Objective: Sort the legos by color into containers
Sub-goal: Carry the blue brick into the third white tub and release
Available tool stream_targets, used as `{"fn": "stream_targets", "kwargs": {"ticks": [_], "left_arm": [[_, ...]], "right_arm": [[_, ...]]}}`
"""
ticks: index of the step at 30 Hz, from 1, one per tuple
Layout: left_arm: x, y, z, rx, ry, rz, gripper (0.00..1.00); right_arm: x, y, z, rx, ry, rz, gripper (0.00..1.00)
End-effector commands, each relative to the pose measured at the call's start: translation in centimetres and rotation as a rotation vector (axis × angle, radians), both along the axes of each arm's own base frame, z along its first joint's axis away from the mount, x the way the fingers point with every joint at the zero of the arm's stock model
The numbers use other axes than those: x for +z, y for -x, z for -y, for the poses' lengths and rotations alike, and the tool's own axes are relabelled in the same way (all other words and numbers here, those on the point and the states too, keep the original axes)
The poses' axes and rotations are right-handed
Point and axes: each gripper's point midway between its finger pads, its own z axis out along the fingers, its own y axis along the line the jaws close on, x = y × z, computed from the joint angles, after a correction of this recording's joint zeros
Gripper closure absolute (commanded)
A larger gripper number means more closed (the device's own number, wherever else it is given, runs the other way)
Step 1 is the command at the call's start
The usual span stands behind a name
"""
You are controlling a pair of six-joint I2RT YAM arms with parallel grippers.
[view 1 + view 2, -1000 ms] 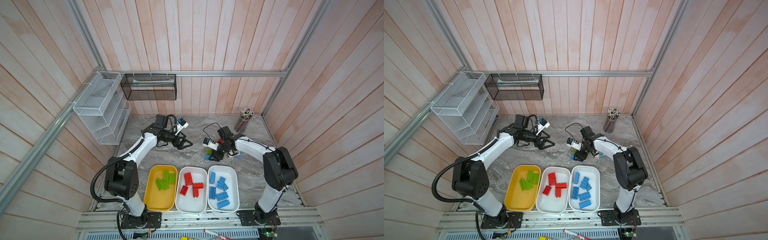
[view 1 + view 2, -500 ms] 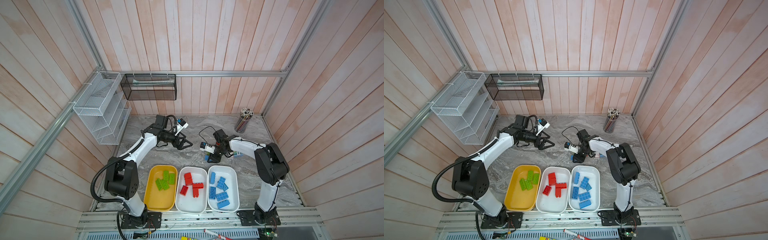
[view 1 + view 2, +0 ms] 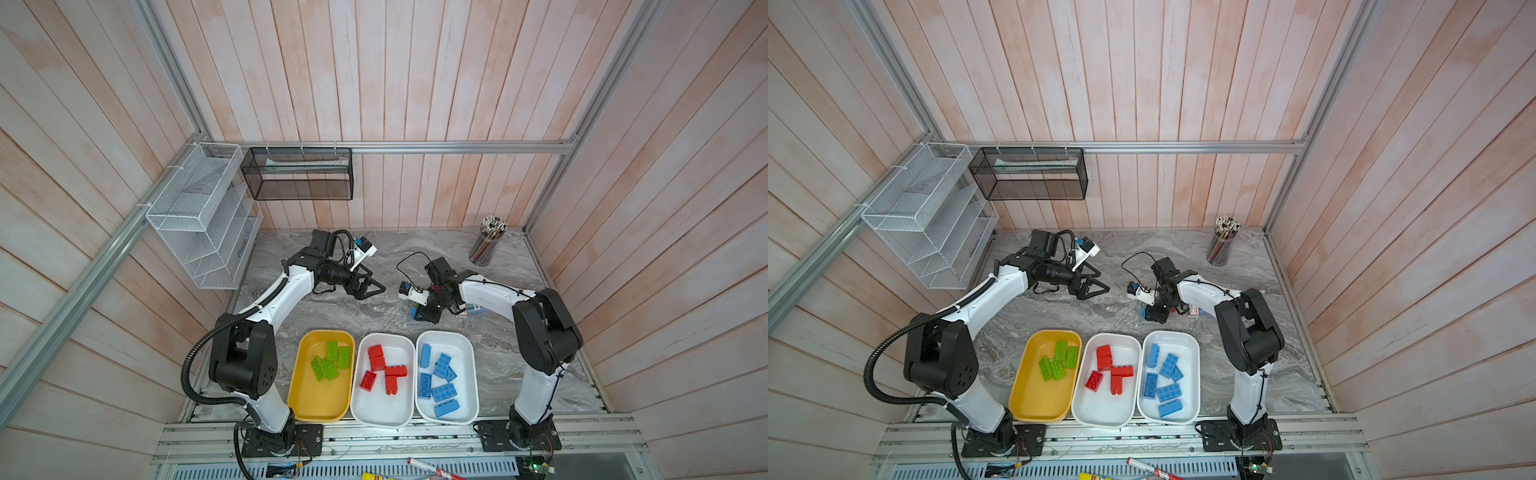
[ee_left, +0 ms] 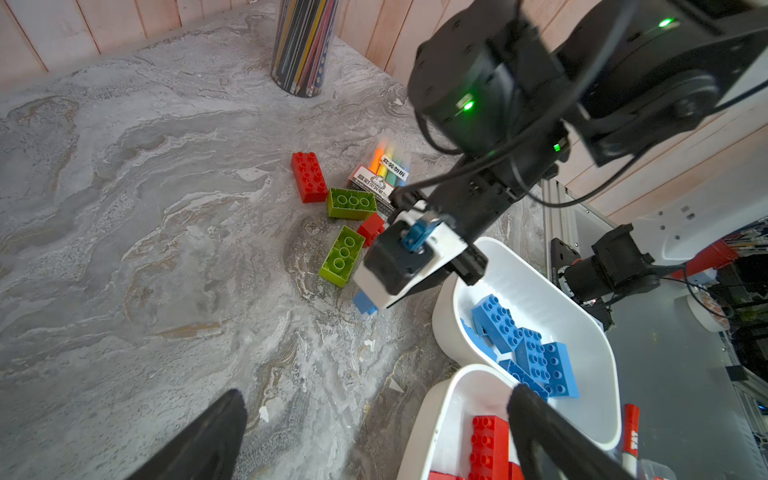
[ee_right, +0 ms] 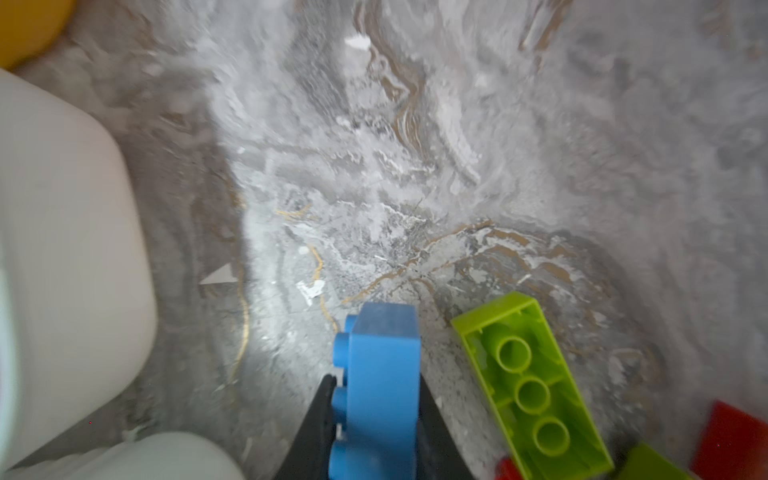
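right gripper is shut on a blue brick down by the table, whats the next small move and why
Probably lift it straight up a little. The right gripper is shut on the blue brick low by the table, close beside an upturned green brick, so rising first should avoid knocking that. From there it can head to the white tray holding the other blue bricks.

Yellow rounded plastic tray (image 3: 318, 399): lime green studded bricks (image 3: 331, 351).
White middle plastic tray (image 3: 380, 407): red studded bricks (image 3: 376, 357).
White end plastic tray (image 3: 461, 357): blue studded bricks (image 3: 442, 368).
Separate studded plastic brick (image 5: 382, 374): blue.
Marbled tabletop (image 3: 353, 316): grey, tan veins.
Flat pack (image 4: 386, 170): rainbow stripes, white label.
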Motion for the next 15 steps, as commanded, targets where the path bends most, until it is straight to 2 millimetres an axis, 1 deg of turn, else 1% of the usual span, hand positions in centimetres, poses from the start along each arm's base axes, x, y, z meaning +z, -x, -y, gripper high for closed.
{"fn": "stream_targets", "kwargs": {"ticks": [1,2,4,5,6,7,9,11,13,15], "left_arm": [[1.2,0.9,-0.2,-0.017,0.026,0.017,0.00],[1.2,1.0,-0.2,-0.019,0.029,0.016,0.00],[1.3,1.2,-0.2,-0.023,0.033,0.014,0.00],[1.3,1.4,-0.2,-0.023,0.036,0.010,0.00],[1.5,1.5,-0.2,-0.026,0.039,0.010,0.00],[1.5,1.7,-0.2,-0.027,0.040,0.008,0.00],[1.6,2.0,-0.2,-0.032,0.048,0.001,0.00],[1.6,2.5,-0.2,-0.041,0.054,-0.006,0.00],[1.7,2.9,-0.3,-0.044,0.061,-0.006,0.00],[1.8,3.3,-0.3,-0.051,0.069,-0.008,0.00]], "right_arm": [[4.9,2.3,-0.3,-0.005,-0.100,0.010,0.83],[5.7,3.3,0.0,-0.003,-0.104,0.007,0.83],[6.8,5.4,0.6,0.002,-0.100,-0.011,0.83],[7.0,6.8,0.9,0.011,-0.091,-0.027,0.83],[7.1,7.8,1.2,0.016,-0.079,-0.037,0.82],[7.1,9.4,1.8,0.025,-0.055,-0.053,0.82],[6.4,11.9,2.8,0.045,0.002,-0.084,0.82],[5.3,14.3,4.5,0.060,0.089,-0.116,0.81],[4.3,16.2,5.7,0.080,0.156,-0.145,0.81],[3.8,17.8,6.3,0.096,0.182,-0.171,0.81]]}}
